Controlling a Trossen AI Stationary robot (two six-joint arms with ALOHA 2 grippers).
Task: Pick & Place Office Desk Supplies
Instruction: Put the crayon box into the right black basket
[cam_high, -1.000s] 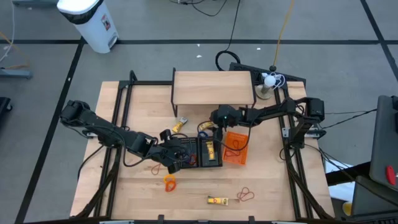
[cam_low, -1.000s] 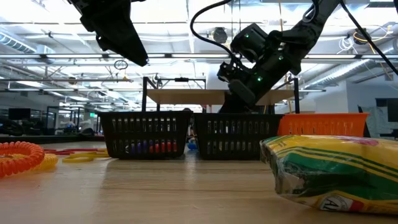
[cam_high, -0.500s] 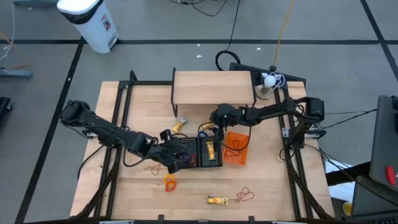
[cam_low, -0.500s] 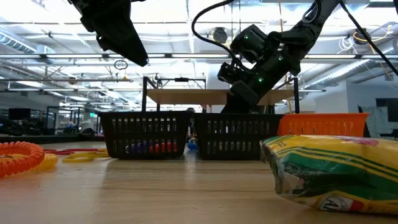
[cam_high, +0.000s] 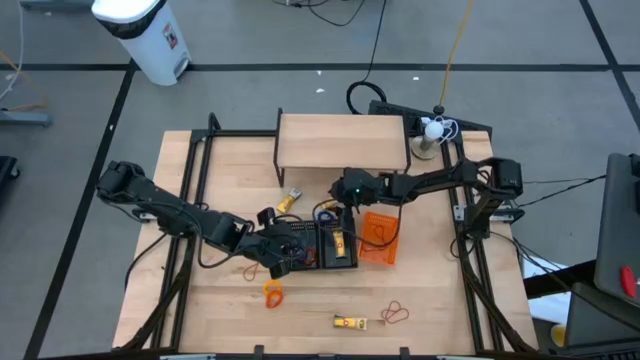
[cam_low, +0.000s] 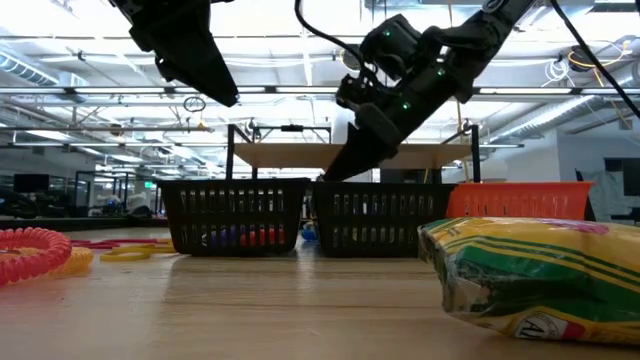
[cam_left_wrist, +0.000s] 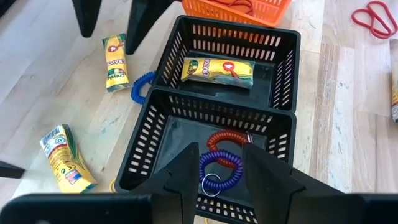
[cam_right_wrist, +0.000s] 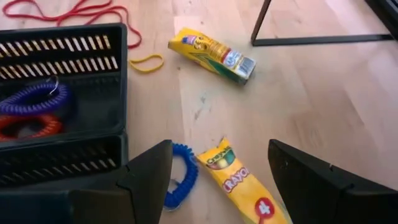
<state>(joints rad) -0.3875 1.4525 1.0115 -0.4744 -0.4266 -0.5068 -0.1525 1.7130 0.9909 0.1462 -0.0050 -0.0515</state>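
Lowering the spread right gripper (cam_right_wrist: 214, 180) squarely over that crayon pack (cam_right_wrist: 244, 190) beside the blue coil (cam_right_wrist: 181, 174) seems smartest, while the half-open left gripper (cam_left_wrist: 219, 171) hangs above the black basket (cam_left_wrist: 163, 124).

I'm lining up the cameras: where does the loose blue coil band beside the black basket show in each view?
High view: blue coil band on the table beside the black basket.
Low view: cannot tell; the baskets block it.
Left wrist view: band just outside the basket, near a crayon pack.
Right wrist view: band between basket and crayon pack.
Shared landmark: the black basket.
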